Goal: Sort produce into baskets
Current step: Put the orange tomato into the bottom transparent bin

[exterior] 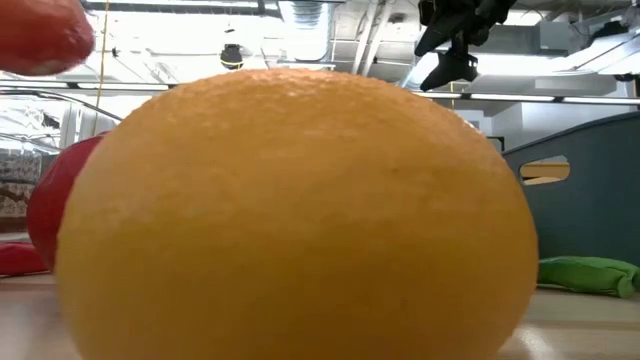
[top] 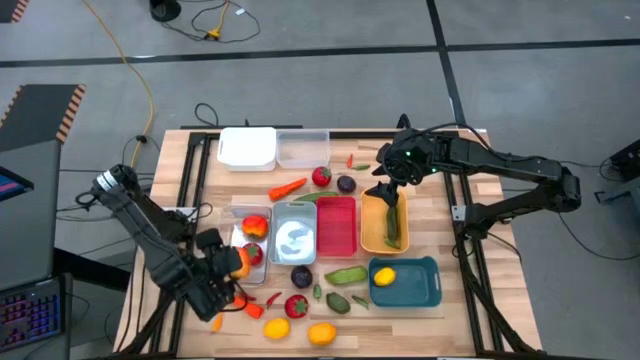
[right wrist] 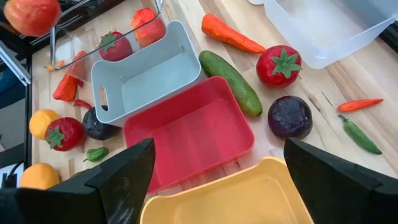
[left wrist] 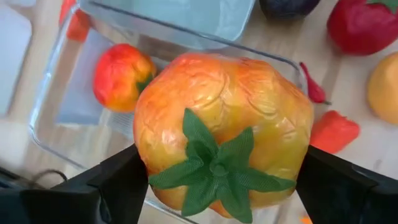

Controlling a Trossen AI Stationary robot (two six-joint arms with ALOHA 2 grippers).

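Note:
My left gripper is opening around an orange-red tomato with a green leaf cap, above the near end of a clear basket. That basket holds a red-orange fruit. My right gripper is open and empty above the far end of the yellow-orange basket, where a green cucumber lies. The silver-grey basket and the red basket stand between them. The teal basket holds a lemon. The white basket and a second clear basket stand at the far edge. My left gripper has the tomato between its two fingers. The leaf cap faces back toward the wrist. The tomato is lifted clear, over the clear basket's rim.
Loose produce lies on the table: a carrot, a tomato, a plum and a cucumber at the far side, and another plum, a green pod, a tomato and oranges at the near side. One orange fills the low view.

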